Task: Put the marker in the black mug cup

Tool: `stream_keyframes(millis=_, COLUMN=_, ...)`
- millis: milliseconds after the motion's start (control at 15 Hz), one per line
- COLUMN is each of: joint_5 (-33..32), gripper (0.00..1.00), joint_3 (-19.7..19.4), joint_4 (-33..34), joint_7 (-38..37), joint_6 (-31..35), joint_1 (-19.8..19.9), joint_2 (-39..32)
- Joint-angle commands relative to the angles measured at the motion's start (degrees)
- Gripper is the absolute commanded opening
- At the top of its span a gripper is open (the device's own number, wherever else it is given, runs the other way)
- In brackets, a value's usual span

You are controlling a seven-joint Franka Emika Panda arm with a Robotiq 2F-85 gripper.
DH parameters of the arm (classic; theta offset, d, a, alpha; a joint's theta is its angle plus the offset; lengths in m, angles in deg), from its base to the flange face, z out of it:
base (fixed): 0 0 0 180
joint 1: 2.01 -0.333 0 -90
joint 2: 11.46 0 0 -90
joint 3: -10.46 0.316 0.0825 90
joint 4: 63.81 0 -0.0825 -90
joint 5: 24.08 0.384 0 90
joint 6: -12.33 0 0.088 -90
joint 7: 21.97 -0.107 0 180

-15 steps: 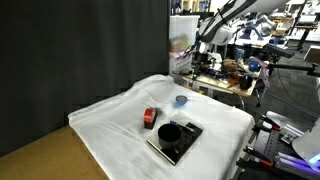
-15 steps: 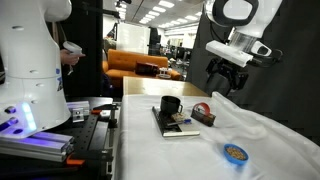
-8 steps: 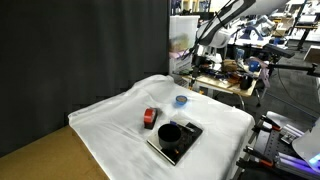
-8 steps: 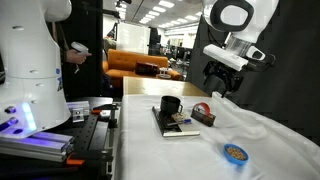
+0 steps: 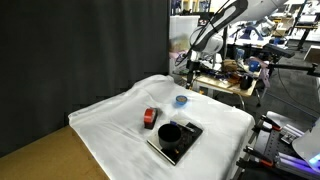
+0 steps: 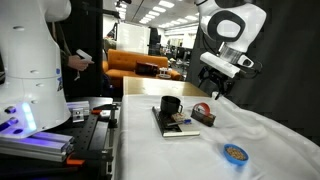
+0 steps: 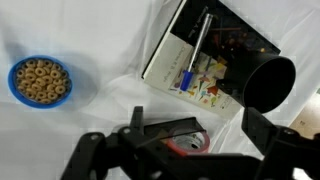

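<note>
Gripper (image 6: 212, 87) is dropping toward the table (image 6: 272, 138), jaws spread wide, holding nothing; marker (image 7: 197, 47) is lying on the book (image 7: 170, 62) beside the black mug (image 7: 268, 84), untouched.

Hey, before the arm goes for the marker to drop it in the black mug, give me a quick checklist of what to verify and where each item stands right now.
1. Gripper open, nothing between its fingers: ok.
2. Marker in sight, lying free on the book: ok.
3. Black mug upright on the book, mouth up: ok.
4. Inside of the mug clear: cannot tell, it is too dark.
5. Gripper down at the marker: not ok, it hangs high above the white cloth.
</note>
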Motion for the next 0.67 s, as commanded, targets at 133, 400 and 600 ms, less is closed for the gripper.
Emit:
stream_keyframes(millis=133, joint_5=-8.1, gripper=1.0, joint_3=-1.3, joint_4=0.7, joint_7=-1.5, joint_6=-1.9, joint_1=-0.6, joint_2=-2.8)
stream_keyframes(millis=400, joint_5=-10.2, gripper=1.0, joint_3=-0.2, joint_4=1.8, joint_7=-0.7, joint_6=-2.0, joint_1=-0.7, joint_2=-3.6)
stream_keyframes(millis=600, joint_5=-9.4, gripper=1.0, joint_3=1.2, joint_4=2.7, joint_7=0.2, joint_6=-1.8, joint_1=-1.0, joint_2=-3.2)
